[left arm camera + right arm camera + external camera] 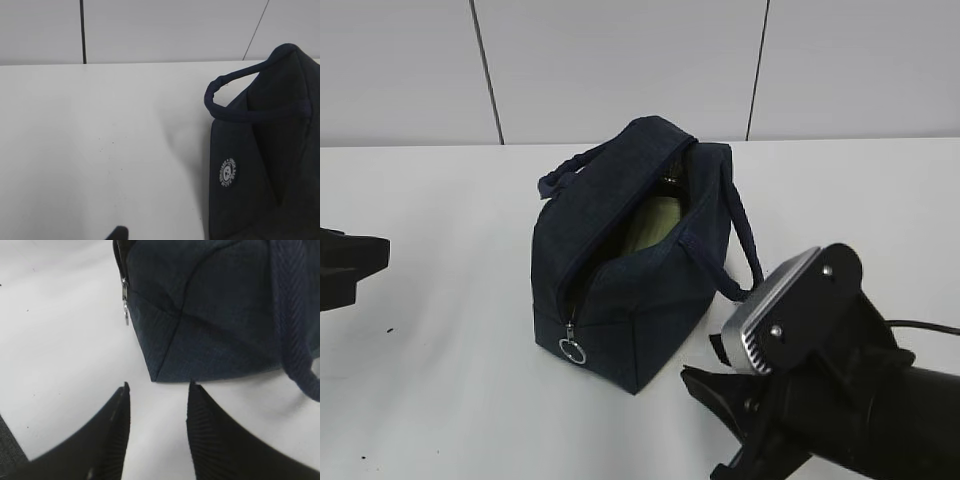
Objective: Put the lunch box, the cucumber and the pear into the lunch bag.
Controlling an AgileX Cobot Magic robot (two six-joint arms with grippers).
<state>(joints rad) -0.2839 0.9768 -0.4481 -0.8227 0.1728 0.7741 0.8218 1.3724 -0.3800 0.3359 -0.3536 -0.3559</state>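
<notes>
One lunch bag (630, 285) stands in the middle of the white table (440, 330), its top unzipped, and something pale green (655, 225) shows inside; I think it is the lunch box lid, but I cannot be sure. No cucumber or pear is visible. At five o'clock from the bag, the right gripper (157, 390) hovers just beside its lower corner, jaws apart and empty. At nine o'clock, the left gripper (350, 265) waits well apart; its jaws are open, how far I cannot tell. I judge the fabric soft and yielding, so the padded handle (740, 235) or zipper ring (572, 350) gives the surest hold.
</notes>
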